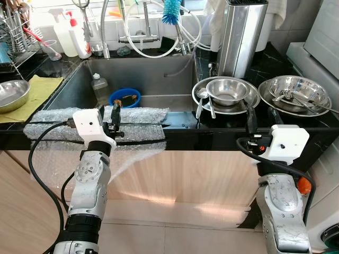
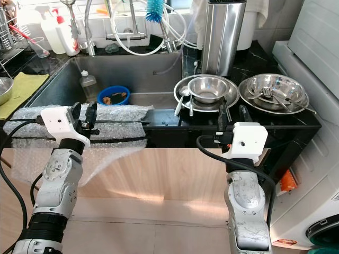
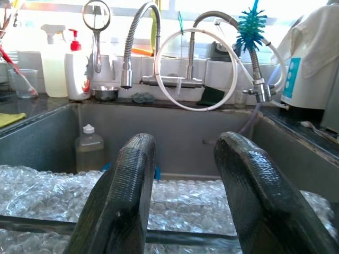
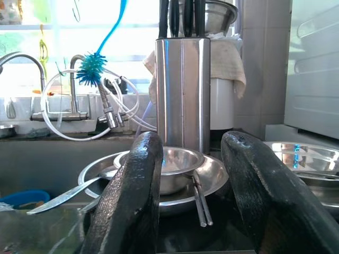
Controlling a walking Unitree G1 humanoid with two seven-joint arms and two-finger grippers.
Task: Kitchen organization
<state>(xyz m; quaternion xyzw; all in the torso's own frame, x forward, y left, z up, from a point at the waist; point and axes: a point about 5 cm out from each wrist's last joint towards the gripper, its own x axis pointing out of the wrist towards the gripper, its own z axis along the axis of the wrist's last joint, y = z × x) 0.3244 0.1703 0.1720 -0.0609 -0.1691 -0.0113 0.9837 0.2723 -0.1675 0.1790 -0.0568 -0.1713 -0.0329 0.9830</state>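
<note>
I stand facing the black counter (image 1: 222, 127) with both arms raised to its front edge. My left gripper (image 1: 115, 115) hovers just over the sheet of bubble wrap (image 1: 63, 117) that lies draped along the near rim of the steel sink (image 1: 148, 79) and hangs down over the cupboard front; its two fingers (image 3: 124, 196) are spread apart with nothing between them, pointing toward the sink. Down in the sink, a blue bowl (image 1: 125, 97) sits beside a small plastic bottle (image 1: 97, 84). My right gripper (image 1: 249, 117) sits at the counter edge, its fingers (image 4: 130, 196) likewise apart and empty, aimed at a small steel bowl (image 1: 227, 91) resting in a wider steel plate (image 1: 253, 99), with spoons (image 1: 202, 100) lying across the plate's left side. Just to the right of that stack is a second steel plate (image 1: 312, 90) holding cutlery. Behind the bowl stands a tall steel knife block (image 1: 242, 37). To the far left a steel dish (image 1: 11, 94) rests on a yellow cloth (image 1: 39, 90), near a white soap bottle (image 1: 79, 37) and a dish rack (image 1: 13, 37). A blue bottle brush (image 1: 171, 11) hangs by the tap (image 1: 144, 32)
</note>
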